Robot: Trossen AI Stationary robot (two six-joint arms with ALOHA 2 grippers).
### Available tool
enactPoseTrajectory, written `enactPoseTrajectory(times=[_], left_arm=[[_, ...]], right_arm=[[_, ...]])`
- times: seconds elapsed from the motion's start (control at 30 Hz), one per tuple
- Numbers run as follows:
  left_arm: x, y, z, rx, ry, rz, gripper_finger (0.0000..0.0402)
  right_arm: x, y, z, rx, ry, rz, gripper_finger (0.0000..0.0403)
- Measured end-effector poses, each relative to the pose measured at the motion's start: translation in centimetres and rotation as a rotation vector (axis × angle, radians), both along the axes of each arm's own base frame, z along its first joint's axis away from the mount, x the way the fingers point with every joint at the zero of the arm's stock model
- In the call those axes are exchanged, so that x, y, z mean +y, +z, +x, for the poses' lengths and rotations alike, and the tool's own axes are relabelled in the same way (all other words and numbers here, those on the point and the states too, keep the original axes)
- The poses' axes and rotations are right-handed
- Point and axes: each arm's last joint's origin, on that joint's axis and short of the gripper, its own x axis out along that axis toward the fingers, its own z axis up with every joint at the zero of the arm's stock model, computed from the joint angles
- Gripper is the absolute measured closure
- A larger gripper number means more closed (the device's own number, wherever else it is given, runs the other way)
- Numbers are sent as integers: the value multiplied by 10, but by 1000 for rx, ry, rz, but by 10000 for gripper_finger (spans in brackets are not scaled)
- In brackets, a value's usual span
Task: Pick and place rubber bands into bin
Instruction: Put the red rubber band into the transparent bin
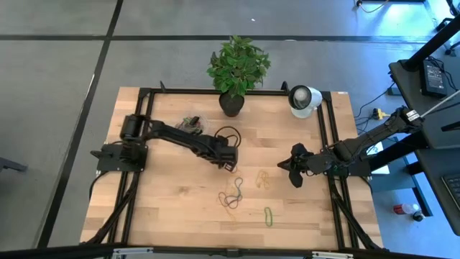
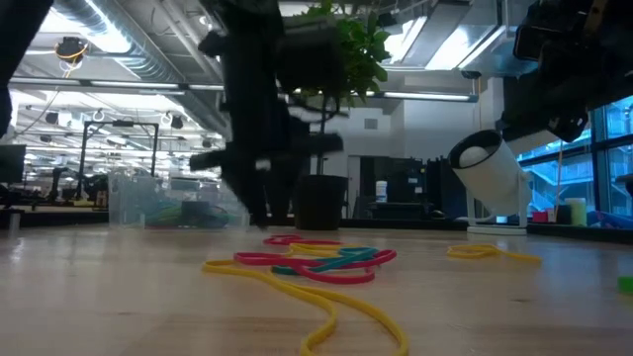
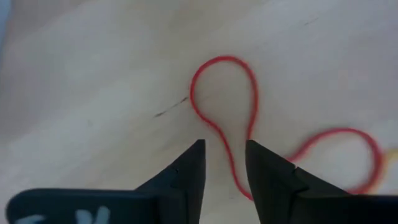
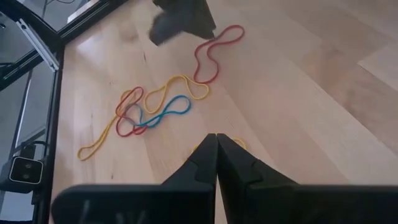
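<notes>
Left tool [image 3: 224,165] parted, right tool [image 4: 216,149] closed

Robotics lab: exposed ceiling ducts [image 2: 148,49], equipment racks [image 2: 89,148] behind.

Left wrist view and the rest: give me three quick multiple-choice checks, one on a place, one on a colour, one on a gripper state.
1. Where is the left gripper?
A. Over the middle of the wooden table, beside the tangle of thin elastic rubber bands
B. Over the small clear-plastic bin
C. Parked off the table

2. What colour is the rubber band loop just ahead of the left gripper's fingers?
A. Green
B. Red
C. Purple

3. How do the right gripper's fingers stand?
A. Wide open
B. Shut on a band
C. Shut, holding nothing

Answers:
1 A: the high view shows it mid-table, next to the bands, away from the bin.
2 B: the left wrist view shows a red loop running between the open fingers.
3 C: the right wrist view shows the fingertips pressed together with no band between them.
</notes>
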Motion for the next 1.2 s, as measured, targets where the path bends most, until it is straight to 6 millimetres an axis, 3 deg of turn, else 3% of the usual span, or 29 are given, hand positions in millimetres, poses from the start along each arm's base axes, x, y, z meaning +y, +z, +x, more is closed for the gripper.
enactPoseTrajectory(times=[0.23,0.43,0.6,0.77,0.97,1.2], left_arm=[[-2,-20,3,41,55,-12,305],[-3,-22,2,47,63,-9,385],[-3,-20,3,48,53,-17,399],[-8,1,0,33,37,9,400],[-11,50,-3,-105,3,107,400],[-9,103,-22,-237,-11,222,400]], right_arm=[[0,0,0,-1,1,-1,391],[0,0,0,-2,2,-2,391],[0,0,0,-2,2,-2,391],[0,0,0,-1,2,-2,391],[0,0,0,-2,0,1,391],[1,-2,1,9,-2,-2,391]])
